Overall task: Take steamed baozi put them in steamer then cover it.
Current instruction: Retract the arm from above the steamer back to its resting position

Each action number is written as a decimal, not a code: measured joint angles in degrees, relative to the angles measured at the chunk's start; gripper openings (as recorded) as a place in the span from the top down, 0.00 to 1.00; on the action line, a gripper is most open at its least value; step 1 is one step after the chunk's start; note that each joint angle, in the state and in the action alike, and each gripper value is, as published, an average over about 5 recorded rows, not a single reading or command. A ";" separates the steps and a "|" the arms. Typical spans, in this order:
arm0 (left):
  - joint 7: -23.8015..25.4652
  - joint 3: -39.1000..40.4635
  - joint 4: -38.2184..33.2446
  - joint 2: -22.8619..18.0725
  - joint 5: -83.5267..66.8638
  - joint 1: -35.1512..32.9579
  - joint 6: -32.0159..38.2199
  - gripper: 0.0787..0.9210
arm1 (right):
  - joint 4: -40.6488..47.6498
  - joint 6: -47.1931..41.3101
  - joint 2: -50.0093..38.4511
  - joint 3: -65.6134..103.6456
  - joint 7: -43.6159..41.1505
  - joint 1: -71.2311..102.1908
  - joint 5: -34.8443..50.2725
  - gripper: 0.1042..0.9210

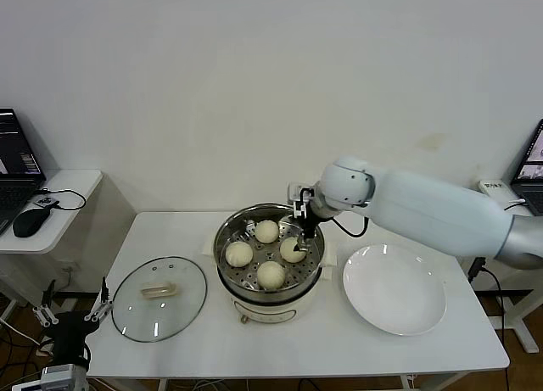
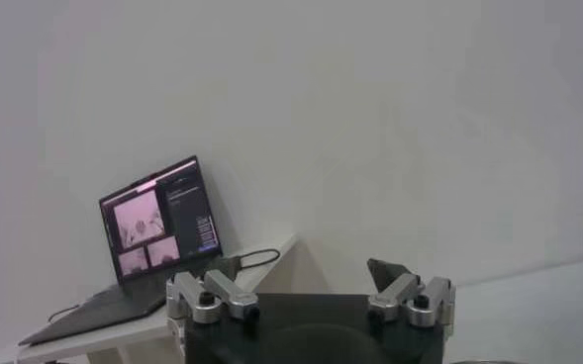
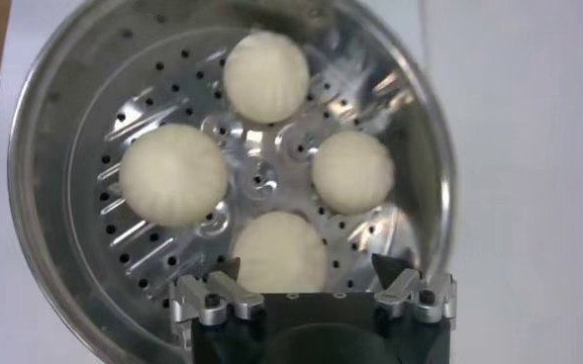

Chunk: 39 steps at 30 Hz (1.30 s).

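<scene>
Four smooth round baozi (image 3: 267, 76) on perforated steel steamer (image 1: 227, 238) tray, right tool (image 3: 311, 272) spread above (glass cover (image 1: 159, 298) aside)

Plain white wall (image 1: 254, 86) fills the back, a faint smudge on it above the right side of the white table (image 1: 288, 349). Left of that table stands a taller white side table (image 1: 51, 213) against the wall, carrying an open laptop (image 1: 15, 166), a black mouse (image 1: 28, 222) and a thin black cable (image 1: 68, 196). Right of the white table, another laptop (image 1: 533, 158) sits at the frame edge on a white desk. Floor barely visible below; cables there. Even, soft light.
</scene>
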<state>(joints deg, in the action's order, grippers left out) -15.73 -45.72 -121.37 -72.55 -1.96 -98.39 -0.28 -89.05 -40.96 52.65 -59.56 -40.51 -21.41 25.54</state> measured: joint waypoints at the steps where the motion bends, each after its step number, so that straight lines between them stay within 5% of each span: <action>1: -0.01 0.06 0.05 -0.04 -0.03 0.08 0.00 0.12 | -0.83 0.25 -0.75 0.85 1.62 0.56 0.73 0.12; 16: 1.82 0.70 1.43 -0.15 0.79 0.88 0.12 0.12 | -10.87 18.34 -8.38 33.08 27.48 35.59 -0.79 0.12; 28: 2.49 2.40 5.36 2.47 6.84 2.80 1.33 0.12 | -15.24 35.20 2.52 72.35 28.50 74.56 -8.18 0.12; 39: 0.81 3.00 12.40 5.81 28.68 4.09 4.11 0.12 | -20.85 42.97 17.04 96.71 27.89 100.37 -11.02 0.12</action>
<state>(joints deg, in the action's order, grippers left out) -14.93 -42.72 -108.97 -66.75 26.72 -94.30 3.83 -109.89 2.02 69.69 37.14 -12.61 78.97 14.52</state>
